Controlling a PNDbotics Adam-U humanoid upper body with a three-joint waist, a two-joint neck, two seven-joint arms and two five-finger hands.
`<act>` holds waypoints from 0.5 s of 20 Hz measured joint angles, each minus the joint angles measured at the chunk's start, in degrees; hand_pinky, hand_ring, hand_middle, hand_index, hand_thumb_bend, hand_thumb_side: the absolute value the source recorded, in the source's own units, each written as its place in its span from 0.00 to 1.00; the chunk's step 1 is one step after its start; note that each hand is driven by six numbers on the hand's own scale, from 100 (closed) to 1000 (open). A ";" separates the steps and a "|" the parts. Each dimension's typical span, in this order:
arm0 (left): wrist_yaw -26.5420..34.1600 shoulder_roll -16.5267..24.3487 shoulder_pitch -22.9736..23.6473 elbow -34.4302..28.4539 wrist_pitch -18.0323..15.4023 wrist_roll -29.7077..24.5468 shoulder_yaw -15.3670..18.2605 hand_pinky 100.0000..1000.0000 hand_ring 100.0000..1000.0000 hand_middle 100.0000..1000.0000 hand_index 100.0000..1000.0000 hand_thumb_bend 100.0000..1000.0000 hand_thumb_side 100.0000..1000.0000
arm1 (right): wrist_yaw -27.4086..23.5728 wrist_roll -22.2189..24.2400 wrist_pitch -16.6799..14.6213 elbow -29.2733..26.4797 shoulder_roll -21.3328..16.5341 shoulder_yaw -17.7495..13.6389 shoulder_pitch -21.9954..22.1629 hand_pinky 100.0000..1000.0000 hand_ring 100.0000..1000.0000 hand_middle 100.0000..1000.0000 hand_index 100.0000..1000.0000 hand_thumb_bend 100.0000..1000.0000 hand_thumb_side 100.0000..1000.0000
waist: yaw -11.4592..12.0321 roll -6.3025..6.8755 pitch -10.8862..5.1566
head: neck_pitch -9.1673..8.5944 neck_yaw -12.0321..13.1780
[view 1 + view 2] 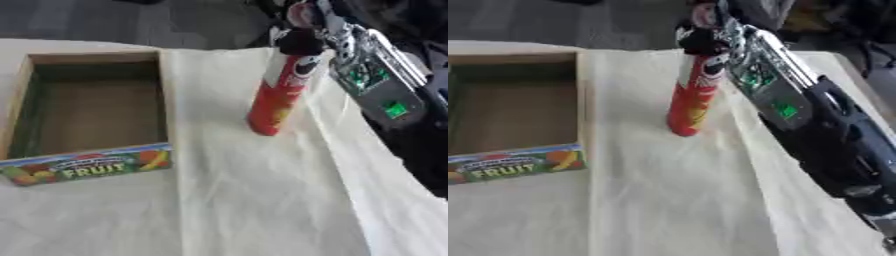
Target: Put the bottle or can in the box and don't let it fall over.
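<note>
Your right robot hand curled round the top of the tall red can, fingers blurred, can tilted on the cloth-covered table, right of the open fruit box, box's left side cut off.

My right arm, black with a silver forearm section showing green lit boards, reaches in from the lower right and runs diagonally up toward the far middle. My right hand, black fingers curled, is wrapped round the top of the tall red cylindrical can, holding it slightly tilted. My left arm shows in neither view.
</note>
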 measured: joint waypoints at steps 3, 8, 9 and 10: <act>0.00 0.00 0.04 0.01 0.00 -0.01 0.00 0.48 0.87 0.79 0.77 0.10 0.87 | 2.48 1.98 -0.18 -1.56 -0.18 -0.28 -0.69 0.09 0.70 0.70 0.81 0.01 0.00 | 0.00 -0.19 -0.05 | 0.05 -0.01; 0.00 0.00 0.06 0.01 0.04 -0.07 -0.01 0.48 0.87 0.79 0.77 0.10 0.86 | 6.15 5.16 -0.53 -4.72 -0.31 -0.42 -2.51 0.09 0.70 0.70 0.81 0.00 0.00 | 0.04 -0.32 -0.25 | 0.48 -0.17; 0.00 0.00 0.06 0.01 0.06 -0.11 -0.03 0.48 0.87 0.79 0.77 0.10 0.86 | 6.75 5.89 -0.61 -5.39 -0.31 -0.42 -3.16 0.09 0.70 0.70 0.81 0.00 0.00 | 0.14 -0.41 -0.32 | 0.52 -0.23; 0.00 0.00 0.06 0.01 0.09 -0.17 -0.06 0.48 0.87 0.79 0.77 0.10 0.86 | 7.25 6.55 -0.72 -5.99 -0.30 -0.42 -3.86 0.09 0.70 0.70 0.80 0.00 0.00 | 0.26 -0.48 -0.45 | 0.60 -0.30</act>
